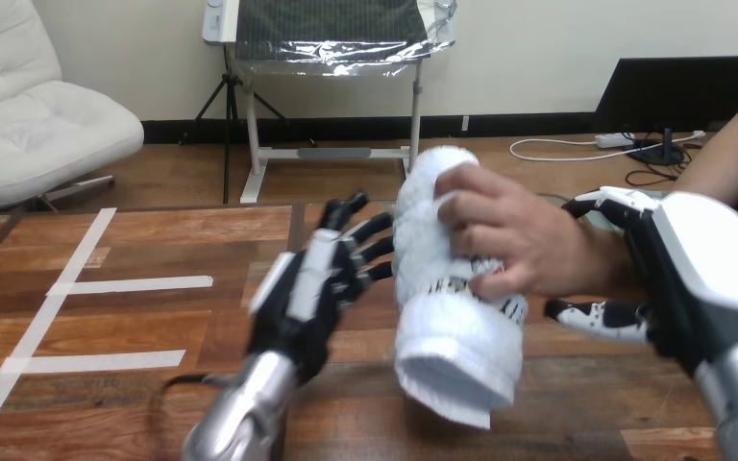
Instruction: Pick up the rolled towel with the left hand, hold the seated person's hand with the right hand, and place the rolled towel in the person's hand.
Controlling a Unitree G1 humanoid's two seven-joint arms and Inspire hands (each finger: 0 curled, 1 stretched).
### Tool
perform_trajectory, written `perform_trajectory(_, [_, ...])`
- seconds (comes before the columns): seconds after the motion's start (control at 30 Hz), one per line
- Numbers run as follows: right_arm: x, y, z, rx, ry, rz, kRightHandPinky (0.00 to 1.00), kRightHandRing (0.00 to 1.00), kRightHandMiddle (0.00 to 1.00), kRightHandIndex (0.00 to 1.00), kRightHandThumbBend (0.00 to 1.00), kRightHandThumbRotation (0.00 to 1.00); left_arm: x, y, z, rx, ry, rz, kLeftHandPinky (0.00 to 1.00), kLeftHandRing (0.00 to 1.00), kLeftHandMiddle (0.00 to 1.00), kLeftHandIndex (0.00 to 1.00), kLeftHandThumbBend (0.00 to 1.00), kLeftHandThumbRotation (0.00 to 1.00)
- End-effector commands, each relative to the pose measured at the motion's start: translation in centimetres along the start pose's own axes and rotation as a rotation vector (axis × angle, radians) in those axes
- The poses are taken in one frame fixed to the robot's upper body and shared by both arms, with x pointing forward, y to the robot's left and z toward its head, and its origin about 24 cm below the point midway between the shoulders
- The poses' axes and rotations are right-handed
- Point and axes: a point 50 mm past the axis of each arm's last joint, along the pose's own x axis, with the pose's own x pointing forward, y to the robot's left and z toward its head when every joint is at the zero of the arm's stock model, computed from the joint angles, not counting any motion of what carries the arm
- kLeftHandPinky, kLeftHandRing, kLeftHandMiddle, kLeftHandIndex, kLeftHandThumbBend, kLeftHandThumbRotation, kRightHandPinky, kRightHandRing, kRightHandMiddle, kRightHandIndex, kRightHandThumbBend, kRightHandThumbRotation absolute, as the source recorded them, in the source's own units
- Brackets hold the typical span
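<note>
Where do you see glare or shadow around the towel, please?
Head view: the towel is brightly lit, its far end nearly washed out; the table darkens softly just under its near end; the right hand has a bright sheen on its shell.

**Towel is in the person's hand**

Rolled towel (456,331): white, thick cylinder, tilted, with the far end up and the near end low over the table (154,250). A loose corner hangs at the bottom. The person's hand (509,235) comes in from the right, fingers and thumb wrapped round the roll's upper half.
</note>
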Motion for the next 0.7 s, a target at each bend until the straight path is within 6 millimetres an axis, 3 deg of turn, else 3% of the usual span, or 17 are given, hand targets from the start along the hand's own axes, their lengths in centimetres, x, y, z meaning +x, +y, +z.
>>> perform_trajectory(0.0, [-1.5, 0.2, 6.4, 0.310, -0.297, -0.263, 0.70, 0.84, 0.86, 0.71, 0.49, 0.00, -3.4, -3.7, 2.4, 0.068, -0.257, 0.020, 0.67, 0.75, 0.80, 0.88, 0.60, 0.85])
perform_trajectory(0.37, [-2.4, 1.9, 7.6, 0.417, -0.334, -0.338, 0.80, 0.90, 0.90, 0.75, 0.24, 0.00, -6.1, -3.2, 3.8, 0.234, -0.387, 0.132, 0.65, 0.72, 0.79, 0.89, 0.48, 0.90])
perform_trajectory(0.53, [-2.6, 2.6, 7.8, 0.463, -0.347, -0.355, 0.83, 0.91, 0.92, 0.77, 0.18, 0.00, -7.0, -3.2, 4.0, 0.247, -0.419, 0.182, 0.65, 0.72, 0.79, 0.89, 0.48, 0.90])
perform_trajectory(0.67, [-2.7, 3.0, 8.0, 0.493, -0.353, -0.365, 0.92, 0.94, 0.93, 0.79, 0.13, 0.00, -7.5, -3.3, 4.3, 0.244, -0.432, 0.192, 0.67, 0.72, 0.80, 0.90, 0.49, 0.91])
